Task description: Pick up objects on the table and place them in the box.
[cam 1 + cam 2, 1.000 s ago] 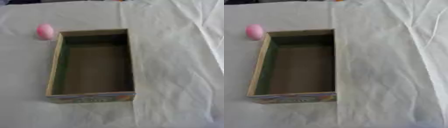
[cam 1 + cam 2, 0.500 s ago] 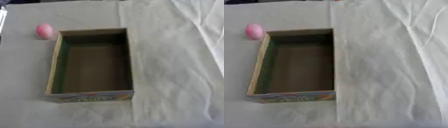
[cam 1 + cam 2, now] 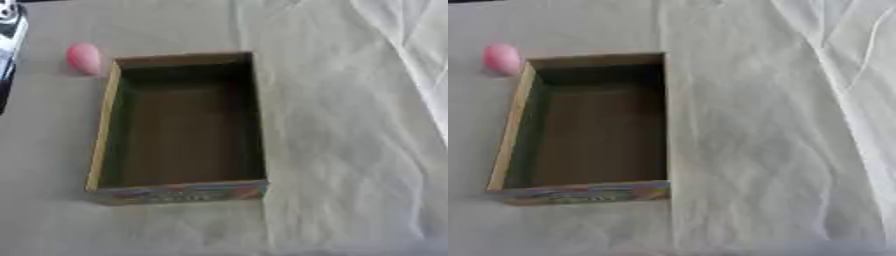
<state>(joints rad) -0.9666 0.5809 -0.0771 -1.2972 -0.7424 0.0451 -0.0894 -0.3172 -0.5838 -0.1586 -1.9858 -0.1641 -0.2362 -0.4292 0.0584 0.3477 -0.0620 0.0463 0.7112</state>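
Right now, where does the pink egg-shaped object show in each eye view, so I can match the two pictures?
Left eye view: the pink egg-shaped object lies upper left on the white cloth, just outside the box's far left corner.
Right eye view: it sits nearer the left edge, at the same corner.
Shared landmark: the box's far left corner, with the box open and nothing inside.

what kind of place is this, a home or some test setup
Probably a staged test tabletop, not a lived-in home: a wrinkled white cloth covers the whole surface, and on it sit only an open cardboard box and one pink egg-shaped object beside its far left corner.
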